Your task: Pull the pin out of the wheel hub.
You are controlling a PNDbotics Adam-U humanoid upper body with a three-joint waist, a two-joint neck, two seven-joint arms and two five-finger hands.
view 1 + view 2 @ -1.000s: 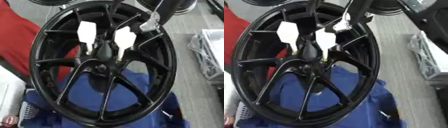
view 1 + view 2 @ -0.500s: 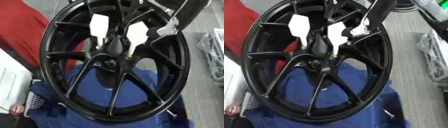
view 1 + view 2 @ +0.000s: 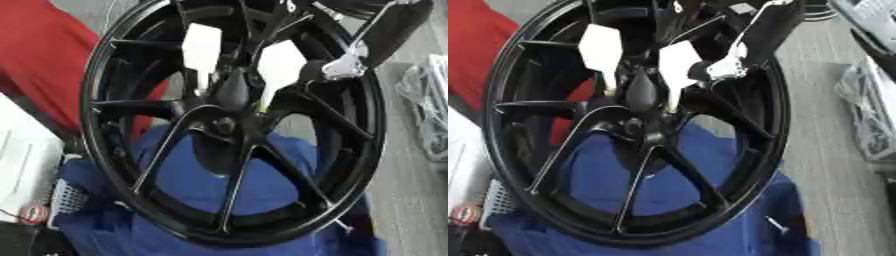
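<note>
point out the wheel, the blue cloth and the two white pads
wheel [image 3: 367, 150], left eye view, on its right rim
blue cloth [image 3: 188, 182], left eye view, seen between spokes
white pads [image 3: 202, 47], left eye view, on the left pad

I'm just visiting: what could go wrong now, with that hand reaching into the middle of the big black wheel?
Pulling could drag or rock the black spoked alloy wheel, which only rests on a rumpled blue cloth. The robot's right hand sits close among the thin spokes by the hub and could catch on one coming out. The pin is not clear against the dark hub, so the hand might slip off it.
</note>
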